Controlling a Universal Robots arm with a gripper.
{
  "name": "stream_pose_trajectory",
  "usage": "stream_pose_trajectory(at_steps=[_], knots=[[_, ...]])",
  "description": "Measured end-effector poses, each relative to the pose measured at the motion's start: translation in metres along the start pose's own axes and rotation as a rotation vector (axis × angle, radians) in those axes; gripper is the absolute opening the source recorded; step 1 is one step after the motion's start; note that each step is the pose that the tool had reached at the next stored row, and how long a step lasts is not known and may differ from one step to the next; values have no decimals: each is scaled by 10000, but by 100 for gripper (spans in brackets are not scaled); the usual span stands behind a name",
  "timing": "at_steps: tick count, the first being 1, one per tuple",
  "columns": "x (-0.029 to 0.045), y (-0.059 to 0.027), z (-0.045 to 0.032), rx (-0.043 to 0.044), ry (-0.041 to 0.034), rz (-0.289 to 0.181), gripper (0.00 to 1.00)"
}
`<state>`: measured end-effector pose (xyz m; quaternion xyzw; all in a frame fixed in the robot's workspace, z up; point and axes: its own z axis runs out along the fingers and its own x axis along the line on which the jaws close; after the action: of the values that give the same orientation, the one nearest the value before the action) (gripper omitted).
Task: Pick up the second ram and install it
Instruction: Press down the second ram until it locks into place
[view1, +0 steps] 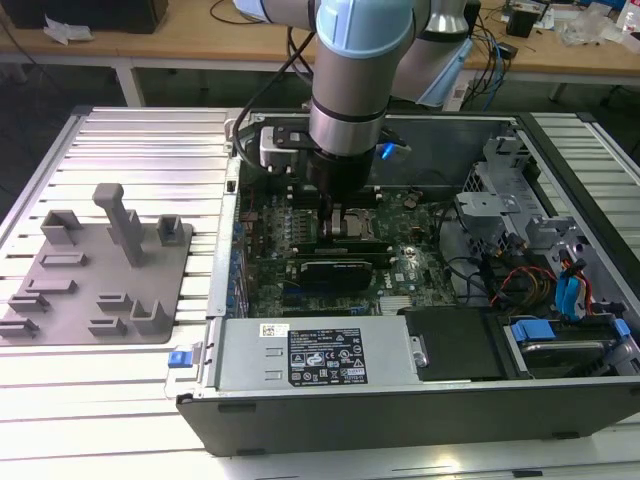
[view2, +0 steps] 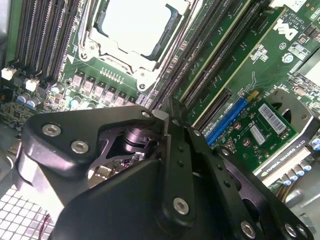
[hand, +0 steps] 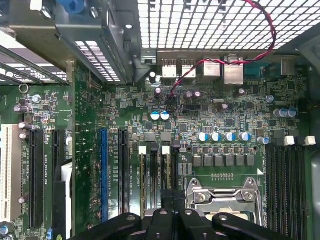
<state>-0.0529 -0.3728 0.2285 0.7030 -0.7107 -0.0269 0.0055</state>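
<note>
**Open computer case on a slatted tabletop, with arm.** At the near edge of the tabletop (view1: 110, 400), the computer case (view1: 400, 425) is shown lying open, its labelled power supply (view1: 315, 352) set along the near wall. Toward the edge on the exterior view's left, a grey fixture plate (view1: 95, 270) with upright blocks is placed just beside the case. Further in, a black expansion card (view1: 335, 270) is seen standing on the green motherboard (view1: 420, 265). Behind it, the end effector (view1: 335, 205) is lowered from the arm (view1: 360, 70) onto the memory slots beside the processor socket (hand: 225, 195). In both wrist views the end effector (hand: 172, 197) (view2: 172, 107) is narrow, its fingers drawn almost together. The memory stick (hand: 166, 170) is seen edge-on in a slot and runs under the fingertips; whether it is clamped cannot be told.
</note>
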Motion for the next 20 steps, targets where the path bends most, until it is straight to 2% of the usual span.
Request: stream_pose_trajectory(at_steps=[3, 6, 10, 17, 20], knots=[[-3, -1, -17, 15, -18, -1, 8], [-6, 8, -184, 1, -2, 0, 8], [-6, -1, -199, 1, -2, -2, 8], [-10, -350, -215, -15, -2, -1, 8], [-10, -354, -215, -16, -2, 1, 8]])
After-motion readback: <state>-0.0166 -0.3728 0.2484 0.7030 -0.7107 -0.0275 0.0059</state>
